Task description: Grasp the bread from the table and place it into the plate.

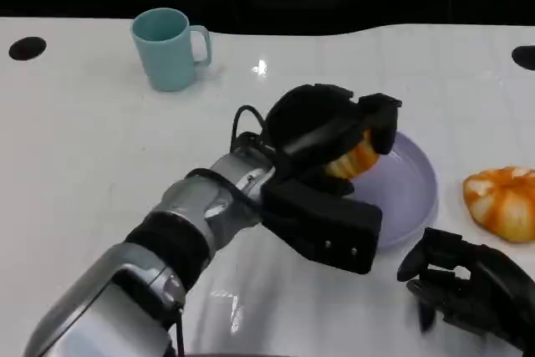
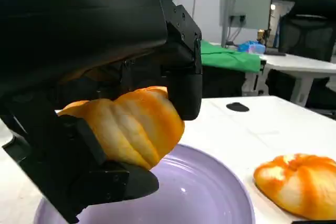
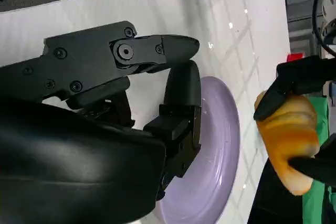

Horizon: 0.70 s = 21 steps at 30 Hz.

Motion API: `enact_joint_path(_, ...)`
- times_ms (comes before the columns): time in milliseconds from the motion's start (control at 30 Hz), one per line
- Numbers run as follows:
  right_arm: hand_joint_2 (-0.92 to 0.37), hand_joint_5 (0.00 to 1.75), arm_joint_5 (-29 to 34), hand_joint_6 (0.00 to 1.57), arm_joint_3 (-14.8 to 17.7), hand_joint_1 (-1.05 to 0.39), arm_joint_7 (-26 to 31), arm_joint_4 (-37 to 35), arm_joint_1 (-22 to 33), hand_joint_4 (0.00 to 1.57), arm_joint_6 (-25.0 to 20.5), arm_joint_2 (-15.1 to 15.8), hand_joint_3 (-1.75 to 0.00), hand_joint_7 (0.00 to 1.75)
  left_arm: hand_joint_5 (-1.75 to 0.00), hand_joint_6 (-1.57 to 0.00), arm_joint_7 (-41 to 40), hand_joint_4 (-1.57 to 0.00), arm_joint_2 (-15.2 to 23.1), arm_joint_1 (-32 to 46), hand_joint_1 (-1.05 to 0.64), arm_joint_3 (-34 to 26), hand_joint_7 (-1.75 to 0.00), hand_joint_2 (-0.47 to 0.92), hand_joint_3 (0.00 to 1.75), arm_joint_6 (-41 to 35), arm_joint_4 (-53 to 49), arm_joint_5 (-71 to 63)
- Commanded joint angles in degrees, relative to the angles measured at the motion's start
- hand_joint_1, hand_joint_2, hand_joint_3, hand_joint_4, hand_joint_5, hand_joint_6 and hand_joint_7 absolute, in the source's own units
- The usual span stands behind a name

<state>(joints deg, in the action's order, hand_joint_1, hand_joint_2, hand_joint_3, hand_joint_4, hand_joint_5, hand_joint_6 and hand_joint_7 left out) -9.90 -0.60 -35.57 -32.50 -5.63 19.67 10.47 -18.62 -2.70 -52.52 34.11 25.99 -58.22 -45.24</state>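
Observation:
My left hand (image 1: 330, 135) grips an orange-and-cream bread roll (image 1: 358, 159) and holds it just above the lavender plate (image 1: 410, 194), over its left part. In the left wrist view the roll (image 2: 126, 125) sits between the black fingers, a little above the plate (image 2: 205, 192). A second bread roll (image 1: 503, 201) lies on the white table right of the plate, also seen as a roll (image 2: 296, 182) beside the plate's rim. My right hand (image 1: 468, 286) rests low at the front right, holding nothing, fingers closed. In the right wrist view the plate (image 3: 215, 145) and the held roll (image 3: 291, 140) lie beyond its fingers.
A teal mug (image 1: 170, 48) stands at the back left of the table. Dark round holes (image 1: 27, 48) mark the table's far corners. The table's far edge runs along the dark background.

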Motion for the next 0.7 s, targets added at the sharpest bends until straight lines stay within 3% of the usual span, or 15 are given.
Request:
enact_joint_path(33,-0.92,1.75,0.82,0.62,-0.13,-0.51,-0.04,-1.29,1.75,0.68,-1.20,0.77,-0.32,1.43,-1.75,-0.71,-0.89,-1.00,-0.73,-2.57,-0.30,0.82,-1.75,0.57,1.08,-0.50,-2.64,-0.20)
enact_joint_path(167,-0.92,1.75,0.67,0.62,-0.13,-0.50,-0.09,-1.24,1.76,0.68,-1.30,0.65,-0.32,1.44,-1.75,-0.69,0.47,-0.98,-1.55,-3.25,-0.31,1.16,-1.71,0.56,1.09,-0.73,-4.32,0.18)
enact_joint_path(233,-0.92,1.75,0.32,0.62,-0.02,-0.50,-0.30,-1.36,1.73,0.68,-1.42,0.50,-0.32,1.44,-1.75,-0.67,1.81,-0.87,-1.82,-3.40,-0.33,1.01,-1.59,0.57,1.11,-1.07,-4.79,0.67)
enact_joint_path(267,-0.92,1.75,0.13,0.62,0.01,-0.50,-0.29,-1.17,1.79,0.69,-1.88,0.44,-0.32,1.44,-1.70,-0.65,2.82,-0.79,-1.88,-3.54,-0.34,1.12,-1.40,0.57,1.08,-1.56,-4.90,0.65)
enact_joint_path(300,-0.92,1.75,0.07,0.62,-0.02,-0.50,-0.28,-1.05,1.84,0.68,-2.00,0.44,-0.31,1.44,-1.59,-0.60,4.11,-0.68,-1.90,-3.74,-0.37,1.21,-1.09,0.59,0.94,-1.86,-5.03,0.69)
enact_joint_path(333,-0.92,1.75,0.06,0.62,-0.08,-0.50,-0.33,-1.11,1.85,0.68,-1.64,0.48,-0.31,1.44,-1.51,-0.56,5.15,-0.61,-1.85,-3.93,-0.39,1.41,-0.92,0.63,0.84,-2.12,-5.11,0.55)
enact_joint_path(367,-0.92,1.75,0.13,0.62,-0.19,-0.50,-0.26,-1.07,1.88,0.68,-1.36,0.53,-0.31,1.43,-1.44,-0.52,6.30,-0.55,-1.79,-4.15,-0.41,1.67,-0.78,0.68,0.75,-2.47,-5.16,0.35)
enact_joint_path(400,-0.92,1.75,0.21,0.62,-0.28,-0.50,-0.18,-1.05,1.88,0.68,-1.13,0.58,-0.32,1.44,-1.23,-0.43,7.59,-0.42,-1.75,-4.38,-0.46,1.81,-0.63,0.80,0.57,-2.79,-5.20,0.35)
enact_joint_path(467,-0.92,1.75,0.20,0.62,-0.33,-0.50,-0.17,-1.17,1.85,0.68,-0.82,0.59,-0.32,1.44,-1.02,-0.31,9.71,-0.25,-1.68,-4.75,-0.54,2.11,-0.51,0.89,0.42,-3.50,-5.12,0.26)
enact_joint_path(500,-0.92,1.75,0.15,0.62,-0.32,-0.50,-0.22,-1.28,1.82,0.68,-0.68,0.58,-0.32,1.44,-0.94,-0.13,10.33,-0.10,-1.63,-4.83,-0.63,2.23,-0.56,0.91,0.42,-3.76,-5.02,0.18)
enact_joint_path(533,-0.92,1.75,0.10,0.62,-0.31,-0.50,-0.25,-1.40,1.79,0.68,-0.69,0.58,-0.32,1.44,-0.91,-0.07,10.78,-0.05,-1.58,-4.84,-0.66,2.40,-0.59,0.91,0.42,-4.08,-4.95,-0.01)
enact_joint_path(567,-0.92,1.75,0.13,0.62,-0.31,-0.50,-0.19,-1.51,1.77,0.68,-0.60,0.58,-0.32,1.44,-0.81,-0.03,11.54,-0.03,-1.53,-4.89,-0.72,2.68,-0.53,0.92,0.43,-4.77,-4.78,-0.32)
enact_joint_path(600,-0.92,1.75,0.17,0.63,-0.31,-0.50,-0.14,-1.59,1.75,0.68,-0.54,0.58,-0.32,1.44,-0.59,-0.01,12.07,-0.01,-1.49,-4.90,-0.80,2.88,-0.34,0.92,0.48,-5.28,-4.62,-0.50)
enact_joint_path(700,-0.92,1.75,0.13,0.63,-0.30,-0.51,-0.22,-1.87,1.67,0.68,-0.26,0.61,-0.32,1.44,-0.32,0.00,13.64,0.00,-1.21,-4.80,-0.91,3.38,-0.14,0.92,0.59,-6.15,-3.97,-0.51)
